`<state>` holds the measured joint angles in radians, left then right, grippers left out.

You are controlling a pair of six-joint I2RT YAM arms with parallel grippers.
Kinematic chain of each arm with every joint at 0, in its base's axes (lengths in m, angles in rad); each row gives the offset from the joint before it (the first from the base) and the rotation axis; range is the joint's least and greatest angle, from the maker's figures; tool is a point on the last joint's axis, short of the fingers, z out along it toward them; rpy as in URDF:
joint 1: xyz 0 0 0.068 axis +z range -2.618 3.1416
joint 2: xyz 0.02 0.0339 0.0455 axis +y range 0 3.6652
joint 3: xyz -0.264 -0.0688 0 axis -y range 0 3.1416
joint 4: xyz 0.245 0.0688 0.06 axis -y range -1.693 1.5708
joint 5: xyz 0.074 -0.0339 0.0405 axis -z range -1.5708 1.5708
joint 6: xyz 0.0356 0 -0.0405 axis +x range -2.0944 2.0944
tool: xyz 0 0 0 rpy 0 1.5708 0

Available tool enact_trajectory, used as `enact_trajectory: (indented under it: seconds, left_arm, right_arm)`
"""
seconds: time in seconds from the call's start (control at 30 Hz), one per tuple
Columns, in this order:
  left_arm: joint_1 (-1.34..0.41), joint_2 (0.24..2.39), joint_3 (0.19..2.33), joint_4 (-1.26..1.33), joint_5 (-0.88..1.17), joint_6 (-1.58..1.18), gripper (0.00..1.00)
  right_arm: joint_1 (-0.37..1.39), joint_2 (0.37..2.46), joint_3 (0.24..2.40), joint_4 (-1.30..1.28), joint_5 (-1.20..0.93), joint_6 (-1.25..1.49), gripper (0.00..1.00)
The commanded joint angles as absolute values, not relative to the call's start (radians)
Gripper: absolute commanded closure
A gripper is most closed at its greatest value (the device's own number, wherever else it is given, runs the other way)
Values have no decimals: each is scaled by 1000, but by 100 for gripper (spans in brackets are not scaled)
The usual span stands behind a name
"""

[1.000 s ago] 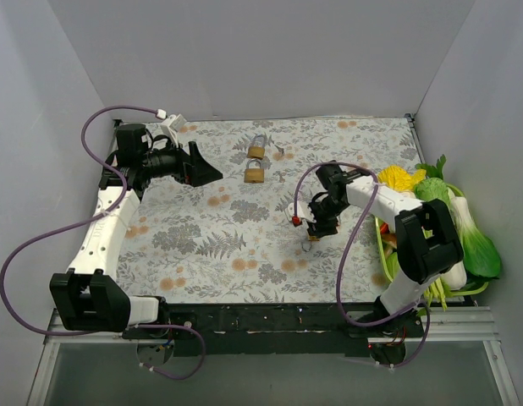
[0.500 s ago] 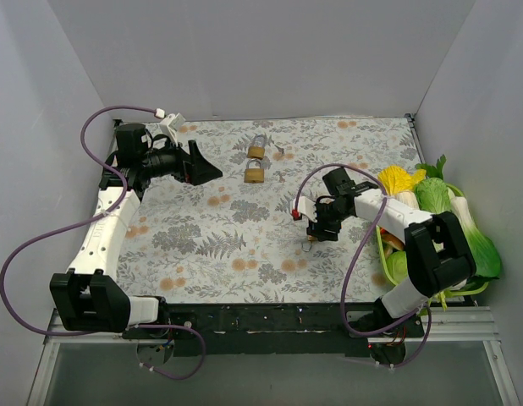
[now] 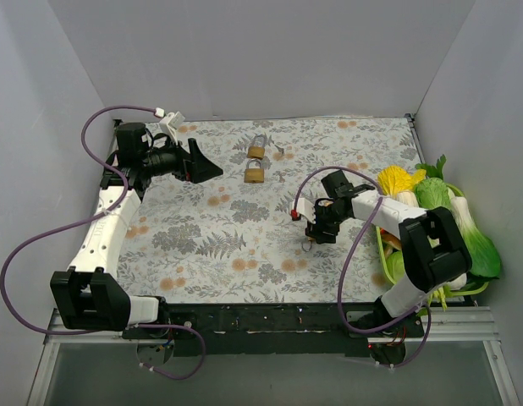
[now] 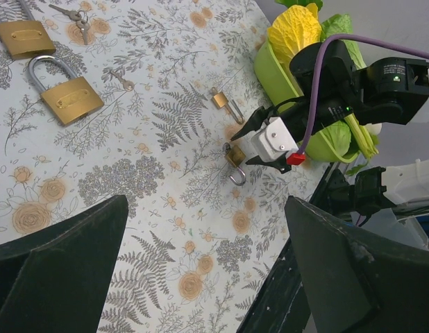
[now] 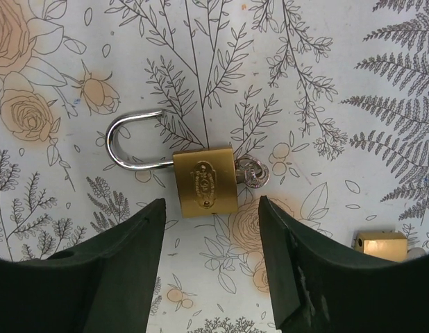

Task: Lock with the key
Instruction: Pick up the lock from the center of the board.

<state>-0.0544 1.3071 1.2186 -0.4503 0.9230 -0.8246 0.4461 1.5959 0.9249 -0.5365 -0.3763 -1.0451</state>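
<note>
— What's nearest us?

— The right claw (image 3: 316,230), tipped down over the flowered cloth (image 3: 202,249). Its fingers (image 5: 117,277) stand about half apart, one on either side of a small brass padlock (image 5: 205,182), and cloth shows in the gaps. It grips nothing.

— And the key?

— The key (image 5: 253,173) is at the foot of that padlock. It's a little silver thing that looks pushed into the keyhole, with only its head showing. The claw isn't touching it.

— Locked, then?

— I'd say not. The shackle (image 5: 131,139) looks swung out to one side, one leg in the body and the free end off it. So the key seems to be in, but closing the shackle and turning the key are both left to do. Early days, I'd judge.

— Anything beside it?

— A second small padlock (image 4: 220,99) just beside it, its shackle open too. The green basket (image 4: 268,66) of vegetables sits off to the right.

— Farther back?

— Two larger padlocks (image 3: 254,173) mid-cloth, one behind the other, well apart from the small ones. The left wrist view shows a loose key (image 4: 122,80) lying near them and a little bunch of keys (image 4: 74,14) beyond. Last, the left claw (image 3: 206,171) hangs at the far left, spread as wide as it goes, empty and well clear of everything.
</note>
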Motion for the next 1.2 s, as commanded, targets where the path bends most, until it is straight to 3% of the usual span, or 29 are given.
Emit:
enact_trajectory:
  seconds: [0.0,0.13,0.33,0.43,0.47,0.73,0.87,1.03,1.17]
  left_arm:
    - [-52,1293,1192,-425,923,-838,2]
    - [-52,1287,1190,-429,922,-838,2]
    - [-52,1290,1192,-431,916,-836,2]
    - [-52,1282,1184,-437,908,-825,2]
    - [-52,1278,1181,-440,904,-818,2]
    - [-52,1218,1102,-439,914,-622,2]
    - [-66,1157,1016,-440,977,-412,7]
    - [-323,1004,839,-427,831,-21,11]
    - [-590,1058,822,-362,584,-12,19]
  right_arm:
    - [445,1617,913,-479,-403,-1020,38]
    - [445,1624,897,-456,-402,-1022,45]
    - [446,1614,882,-440,-411,-999,68]
    - [446,1592,896,-485,-439,-985,95]
    - [446,1585,902,-500,-457,-976,99]
    - [445,1526,1032,-638,-566,-743,99]
    - [446,1574,1101,-742,-639,-589,99]
    - [446,1664,1158,-807,-703,-404,99]
    - [445,1672,1149,-762,-724,-292,99]
